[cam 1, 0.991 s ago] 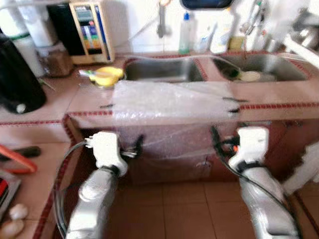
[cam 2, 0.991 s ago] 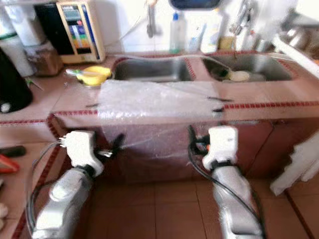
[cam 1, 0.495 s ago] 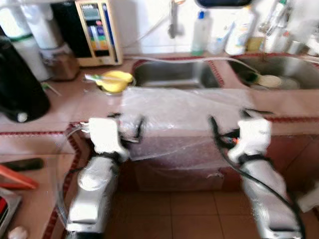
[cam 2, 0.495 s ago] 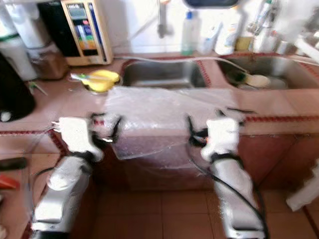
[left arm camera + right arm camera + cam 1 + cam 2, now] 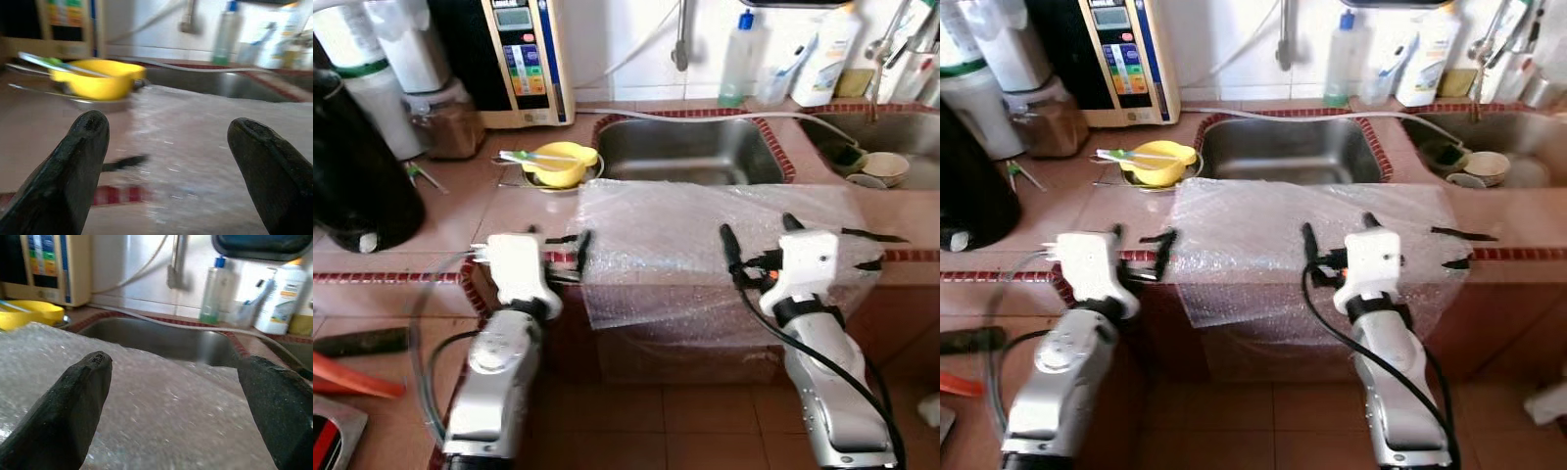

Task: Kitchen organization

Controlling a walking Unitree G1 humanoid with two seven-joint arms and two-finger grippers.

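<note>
A clear sheet of bubble wrap [image 5: 705, 235] lies on the tiled counter in front of the left sink and hangs over the front edge. My left gripper [image 5: 558, 238] is open over the counter edge by the sheet's left edge, which runs between its fingers [image 5: 83, 161] in the left wrist view. My right gripper [image 5: 756, 230] is open over the sheet's right part, and the wrap [image 5: 161, 411] spreads under its fingers [image 5: 78, 401]. Neither gripper holds anything.
A yellow bowl [image 5: 558, 162] with a green utensil sits on a metal plate behind the sheet's left corner. Behind are the left sink [image 5: 685, 147], the right sink with bowls [image 5: 886, 166], bottles [image 5: 742, 54], a microwave and a black appliance [image 5: 357, 186].
The view has closed in on the counter and sharpened. Both grippers have moved forward from in front of the cabinet to over the counter edge at the bubble wrap.
</note>
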